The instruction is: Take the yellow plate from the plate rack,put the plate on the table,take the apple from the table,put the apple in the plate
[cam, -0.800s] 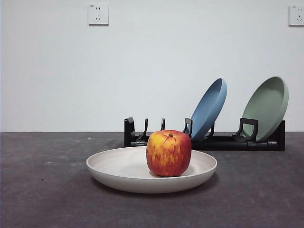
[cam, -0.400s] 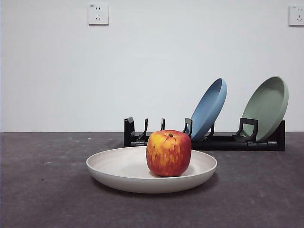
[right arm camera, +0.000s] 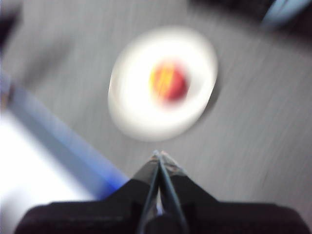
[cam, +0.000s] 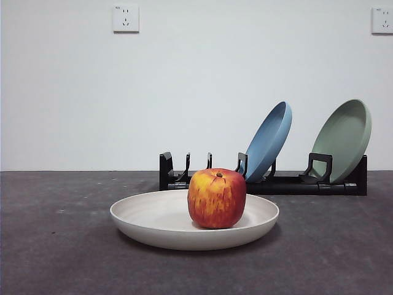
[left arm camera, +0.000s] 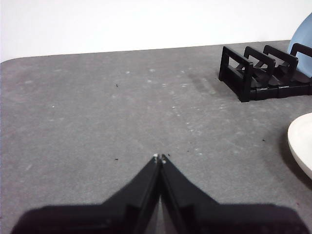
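Note:
The red apple (cam: 217, 198) with yellow streaks sits upright in the cream yellow plate (cam: 153, 216), which lies flat on the dark grey table (cam: 55, 246). The black plate rack (cam: 288, 183) stands behind them. My left gripper (left arm camera: 159, 158) is shut and empty, low over bare table, with the plate's rim (left arm camera: 300, 146) and the rack's end (left arm camera: 248, 73) off to one side. My right gripper (right arm camera: 158, 155) is shut and empty, high above the plate (right arm camera: 141, 112) and apple (right arm camera: 169, 82); that view is motion-blurred. Neither gripper shows in the front view.
A blue plate (cam: 268, 140) and a sage-green plate (cam: 342, 138) lean in the rack's right-hand slots; its left slots stand empty. A white wall with two sockets is behind. The right wrist view shows a blurred blue strip (right arm camera: 58, 141) and a bright area beside the table.
The apple, plate and rack stay where they were; the front picture has only shifted slightly to the left.

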### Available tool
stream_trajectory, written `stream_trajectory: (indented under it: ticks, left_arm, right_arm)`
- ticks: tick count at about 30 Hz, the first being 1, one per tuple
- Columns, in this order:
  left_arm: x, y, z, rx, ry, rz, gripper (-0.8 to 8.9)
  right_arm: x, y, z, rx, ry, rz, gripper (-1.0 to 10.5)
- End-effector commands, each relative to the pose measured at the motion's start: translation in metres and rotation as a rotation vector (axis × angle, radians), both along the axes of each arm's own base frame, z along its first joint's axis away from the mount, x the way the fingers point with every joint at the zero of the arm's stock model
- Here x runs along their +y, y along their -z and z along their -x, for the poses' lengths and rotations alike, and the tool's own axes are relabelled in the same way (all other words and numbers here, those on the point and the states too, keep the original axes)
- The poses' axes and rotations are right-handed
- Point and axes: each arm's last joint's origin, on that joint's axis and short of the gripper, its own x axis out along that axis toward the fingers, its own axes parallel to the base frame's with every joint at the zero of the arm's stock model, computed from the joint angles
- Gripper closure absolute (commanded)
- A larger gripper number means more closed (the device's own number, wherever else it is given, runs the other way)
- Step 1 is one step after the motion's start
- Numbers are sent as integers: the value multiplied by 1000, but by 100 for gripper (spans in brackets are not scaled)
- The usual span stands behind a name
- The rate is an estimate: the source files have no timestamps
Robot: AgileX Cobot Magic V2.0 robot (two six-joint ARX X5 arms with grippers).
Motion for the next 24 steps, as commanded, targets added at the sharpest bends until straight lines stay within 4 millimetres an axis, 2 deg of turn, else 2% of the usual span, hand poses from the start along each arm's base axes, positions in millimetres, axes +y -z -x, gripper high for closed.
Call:
stream_trajectory:
  ticks: [1, 4, 7, 11, 17, 21, 24]
  left_arm:
    - [0, 4, -1, 9, -1, 5, 816]
    - [0, 4, -1, 8, -2, 4, 816]
    - [0, 4, -1, 8, -1, 4, 816]
    - [0, 4, -1, 8, -2, 5, 816]
    - [0, 4, -1, 8, -2, 4, 816]
    - [0, 4, -1, 8, -1, 4, 816]
    - [0, 4, -1, 8, -2, 4, 816]
  right_arm:
    - [-11, -8, -3, -168, 92, -81, 946]
    - [-22, -5, -4, -303, 196, -108, 946]
    - [-30, 9, -5, -433, 280, -133, 946]
    - [-37, 46, -6, -526, 355, -144, 946]
    - [-42, 113, -10, -529, 484, -150, 946]
    - [-43, 146, -11, -482, 579, -206, 946]
    - [-43, 162, -13, -458, 588, -216, 946]
